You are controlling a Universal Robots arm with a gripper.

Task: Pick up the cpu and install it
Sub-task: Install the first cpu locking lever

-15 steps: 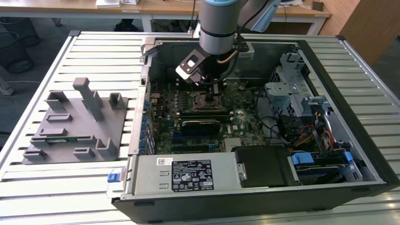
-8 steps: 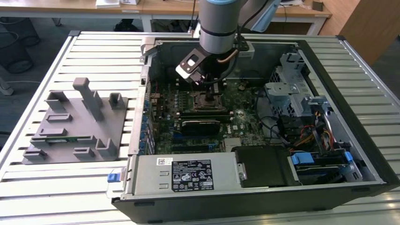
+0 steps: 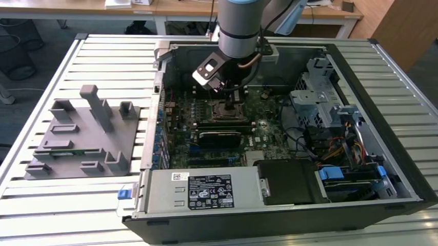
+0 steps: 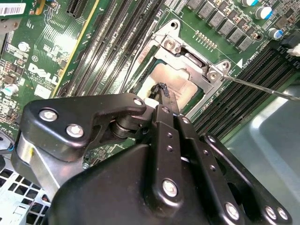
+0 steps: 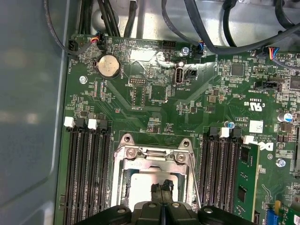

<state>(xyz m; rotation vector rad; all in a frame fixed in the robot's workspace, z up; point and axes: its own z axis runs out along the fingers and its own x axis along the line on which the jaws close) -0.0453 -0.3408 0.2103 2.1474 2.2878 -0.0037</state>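
Tool [image 5: 161, 188] closed tight, gripping nothing, over cpu [image 5: 140, 180] lying in socket [image 5: 123, 158]; white label [image 5: 256, 126] on motherboard [image 5: 154, 110].

I logged the gripper [image 5: 161, 190] over the opening of the socket frame [image 5: 154, 157], with memory slots [image 5: 89, 168] close on both sides. An upright memory strip [image 5: 247, 183] stood near; cables [image 5: 110, 16] crossed beyond.

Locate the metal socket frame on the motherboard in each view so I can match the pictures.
Exterior view: the socket frame sits mid-motherboard, directly under the gripper.
First wrist view: the frame lies between two banks of black memory slots, just beyond the gripper.
Second wrist view: the frame is seen at a slant, just past the gripper.
Shared landmark: the gripper, poised over the frame's opening.
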